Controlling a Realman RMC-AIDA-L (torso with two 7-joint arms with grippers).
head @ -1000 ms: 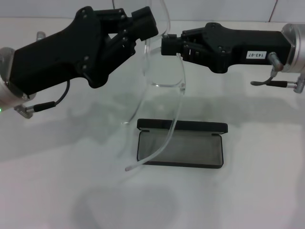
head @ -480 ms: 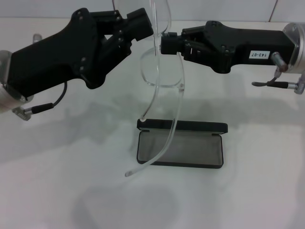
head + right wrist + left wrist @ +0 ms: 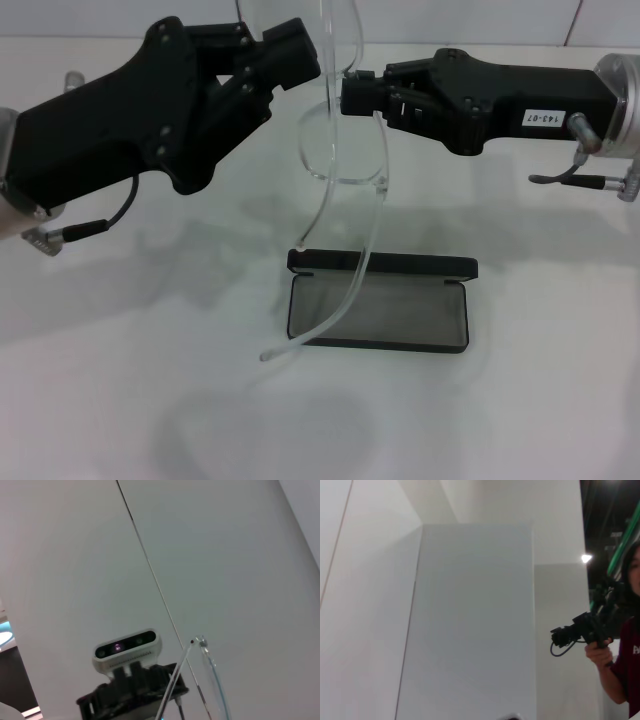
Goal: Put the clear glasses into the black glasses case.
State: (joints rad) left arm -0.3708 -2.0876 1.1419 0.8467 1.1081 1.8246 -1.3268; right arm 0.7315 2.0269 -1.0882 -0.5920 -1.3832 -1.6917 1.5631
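Note:
The clear glasses (image 3: 345, 150) hang upright in the air above the table, held between my two arms. My right gripper (image 3: 347, 95) is shut on their frame beside the lens. My left gripper (image 3: 300, 50) is up against the glasses' upper part from the other side. One clear arm curves down over the black glasses case (image 3: 420, 266), its tip just off the case's front left corner. The other arm's tip hangs just above the lid's left end. The case lies open on the white table, grey lining up. The right wrist view shows a lens edge of the glasses (image 3: 216, 680).
The white table (image 3: 120, 380) spreads all round the case. A wall rises behind it. In the left wrist view a person (image 3: 625, 630) holding a camera stands far off. The right wrist view shows the left arm's wrist camera (image 3: 127, 647).
The left gripper has shifted slightly left. The glasses have turned, and the shorter hanging arm's tip has swung right to above the case's lid. The right gripper has barely moved.

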